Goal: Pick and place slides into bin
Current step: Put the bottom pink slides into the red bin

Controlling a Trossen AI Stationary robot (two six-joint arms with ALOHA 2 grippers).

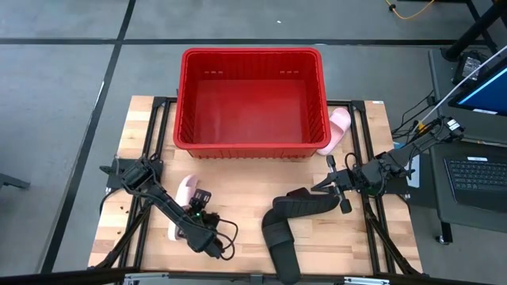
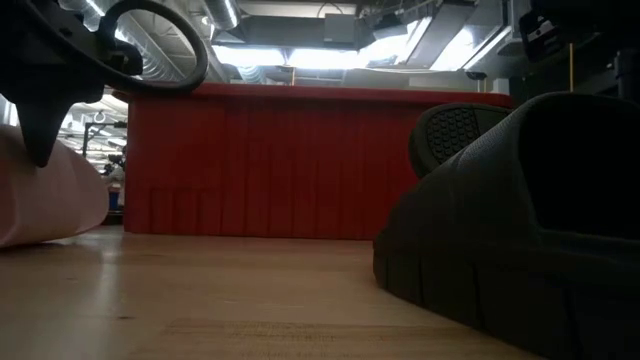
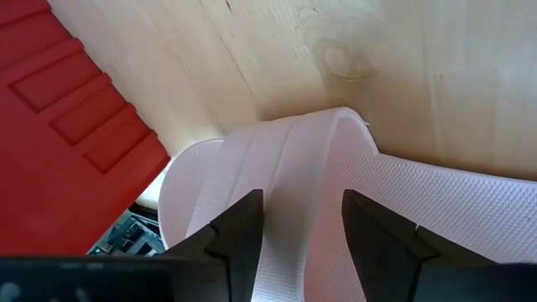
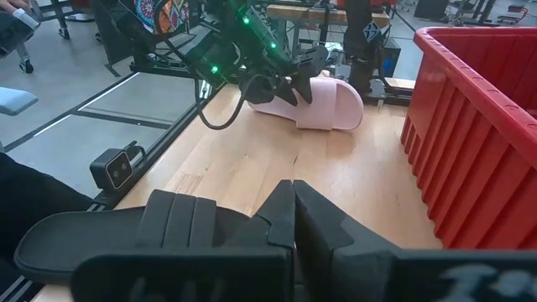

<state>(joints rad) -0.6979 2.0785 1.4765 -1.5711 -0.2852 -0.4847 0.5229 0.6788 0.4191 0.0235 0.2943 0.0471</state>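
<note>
The red bin (image 1: 252, 148) stands at the table's far middle. One pale pink slide (image 1: 184, 207) lies near the left; my left gripper (image 1: 196, 212) is open over its strap (image 3: 277, 159), one finger over the strap and one over the footbed. The second pink slide (image 1: 341, 127) lies against the bin's right wall. Two black slides lie at the near middle: one (image 1: 303, 204) rests its left end on the other (image 1: 281, 249). My right gripper (image 1: 333, 188) is shut above the upper one's right end. My left gripper comes at the pink slide from above; I cannot tell whether its fingers (image 3: 243, 239) touch the strap. My right gripper is shut, empty, above the black slide's right end (image 4: 252, 222), coming from the table's right, slanting down. The slide's left end lies on the other black slide.
The bin (image 4: 470, 126) is close on the far side of both grippers. Bare wood (image 1: 245, 198) lies between the pink and black slides. A laptop (image 1: 475, 178) and cables sit on a stand off the table's right edge.
</note>
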